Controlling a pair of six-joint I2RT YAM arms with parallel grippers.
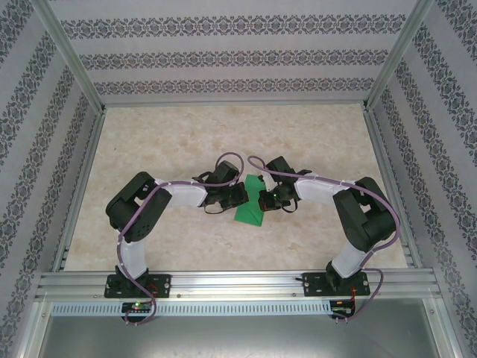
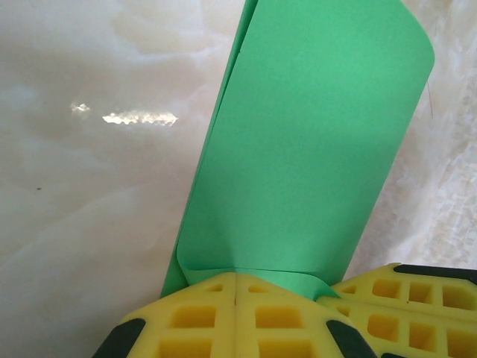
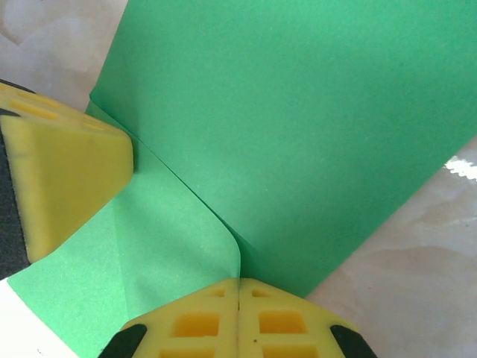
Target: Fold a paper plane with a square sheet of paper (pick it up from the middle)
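Observation:
The green sheet of paper is doubled over on itself and held on the table between both grippers at mid-table. My left gripper pinches its left side and my right gripper its right side. In the left wrist view the yellow jaws meet at the left gripper, shut on a curled edge of the paper, which rises as a bent flap. In the right wrist view the right gripper is shut on a fold line of the paper. No finished dart shape shows.
The marble-patterned tabletop lies open around the arms. Aluminium frame rails and patterned walls bound it on three sides. The right gripper's fingers sit close beside the left's, and a left finger shows in the right wrist view.

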